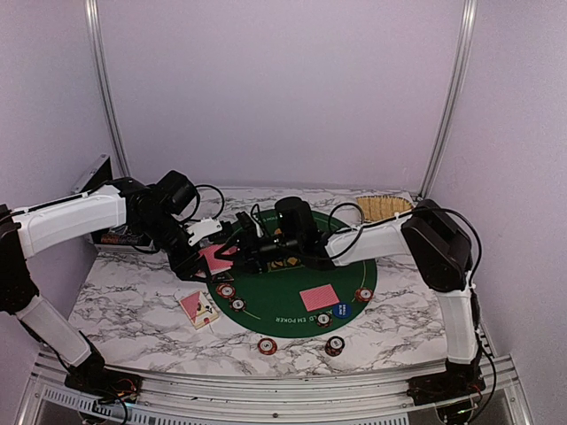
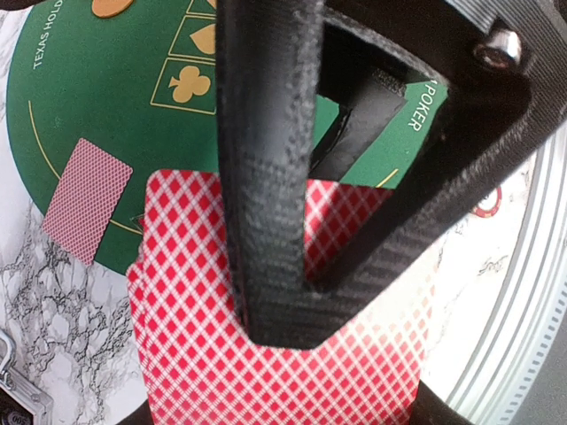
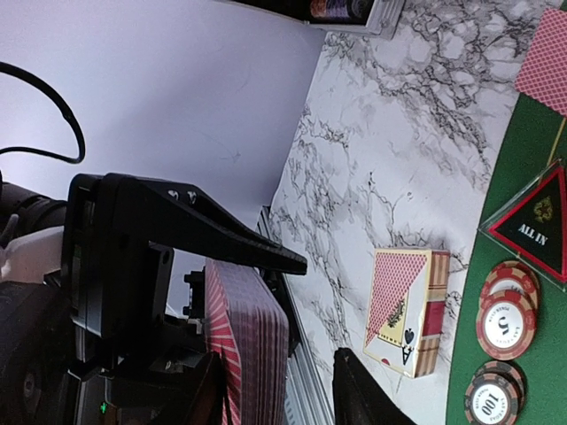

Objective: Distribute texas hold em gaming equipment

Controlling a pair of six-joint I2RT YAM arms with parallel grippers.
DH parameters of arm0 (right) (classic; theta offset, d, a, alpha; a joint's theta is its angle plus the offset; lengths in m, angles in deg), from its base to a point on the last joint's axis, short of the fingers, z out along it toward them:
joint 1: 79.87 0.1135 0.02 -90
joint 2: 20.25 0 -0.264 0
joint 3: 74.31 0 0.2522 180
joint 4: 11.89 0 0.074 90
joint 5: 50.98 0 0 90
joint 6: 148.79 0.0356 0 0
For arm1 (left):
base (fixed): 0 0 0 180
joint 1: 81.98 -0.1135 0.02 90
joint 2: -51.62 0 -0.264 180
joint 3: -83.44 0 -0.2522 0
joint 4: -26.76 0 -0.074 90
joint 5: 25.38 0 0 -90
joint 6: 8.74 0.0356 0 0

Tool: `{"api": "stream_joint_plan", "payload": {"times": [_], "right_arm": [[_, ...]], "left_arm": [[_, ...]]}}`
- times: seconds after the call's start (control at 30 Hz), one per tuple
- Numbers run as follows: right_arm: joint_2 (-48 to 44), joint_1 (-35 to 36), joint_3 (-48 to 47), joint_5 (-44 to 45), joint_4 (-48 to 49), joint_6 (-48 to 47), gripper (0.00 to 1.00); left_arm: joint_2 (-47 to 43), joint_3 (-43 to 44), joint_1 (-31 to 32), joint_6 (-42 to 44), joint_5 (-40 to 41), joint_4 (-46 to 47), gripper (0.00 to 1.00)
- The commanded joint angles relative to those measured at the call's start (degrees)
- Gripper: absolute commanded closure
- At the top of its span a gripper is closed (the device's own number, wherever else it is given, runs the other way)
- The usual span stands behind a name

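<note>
**A:** Red-backed playing cards [image 2: 190, 354], the whole deck, sit clamped in your left gripper [image 2: 276, 329], held over the left rim of the round green felt mat [image 2: 80, 97]. What about your right side?

**B:** Your right gripper [image 1: 252, 250] is spread, with its black fingers [image 3: 359, 398] on either side of the deck's edge. They touch nothing that I can see. I'd judge the step is peeling off one card to deal.

**A:** How do you do that cleanly?

**B:** Hold the left clamp firm and level. Close the right fingers on the top card only, near its free end. Slide it off sideways rather than lifting, or several may fan out.

**A:** What should you avoid?

**B:** A dealt card [image 1: 319, 297] lies on the mat's near side, and another card [image 2: 86, 199] lies across its edge. Farther out are the red-and-white poker chips [image 3: 508, 310], the dark triangular "ALL IN" marker [image 3: 534, 221] and the cardboard card box [image 3: 407, 310] on the marble-pattern table [image 3: 372, 159].
</note>
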Motion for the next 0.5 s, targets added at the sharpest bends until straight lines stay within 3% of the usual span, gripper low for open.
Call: {"api": "stream_joint_plan", "payload": {"times": [0.0,0.47], "right_arm": [[-2.58,-1.19,1.29,1.35,-3.99,-2.12,0.61],[-6.49,-1.77,4.16,1.16,-4.87,-3.02,0.76]], "left_arm": [[-1.38,0.70,-0.24,0.28,-0.52,-0.45,1.00],[-1.46,0.47,-0.29,0.35,-0.25,-0.45,1.00]]}}
